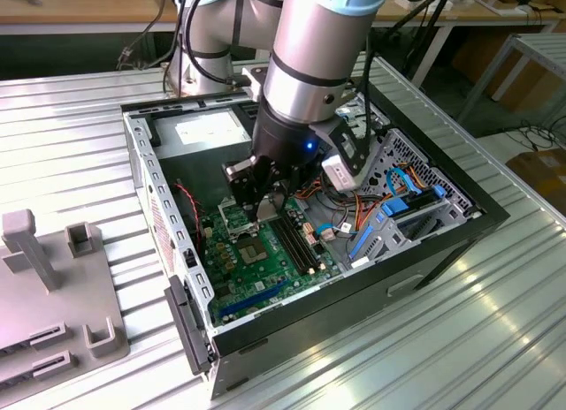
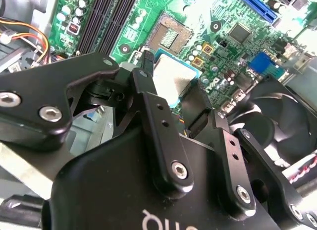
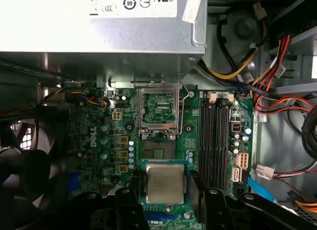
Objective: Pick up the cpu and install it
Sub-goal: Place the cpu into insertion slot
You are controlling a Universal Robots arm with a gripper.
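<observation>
Inside the open computer case (image 1: pixel 149 193), my gripper (image 1: pixel 263 205) hangs low over the green motherboard (image 3: pixel 99 141). Its fingers (image 3: pixel 197 186) are drawn in against two opposite edges of the cpu (image 3: pixel 165 183). I hold the cpu flat, with the silver face up, just beside the socket (image 3: pixel 159 149) and not yet in it.

I judge the grip to be the weak point. Only the thin edges are held, so a small push could tilt the chip or let it slip. If it comes down shifted or turned, it could bend the fine contacts of the socket. The metal frame (image 3: pixel 158 108) seems to stand open next to the socket, and a finger could catch on it.

The case holds the motherboard, the power supply (image 3: pixel 99 22), a black fan (image 2: pixel 282 121) and bundles of cables (image 3: pixel 277 91). The socket shows bare contacts, with no chip in it.
</observation>
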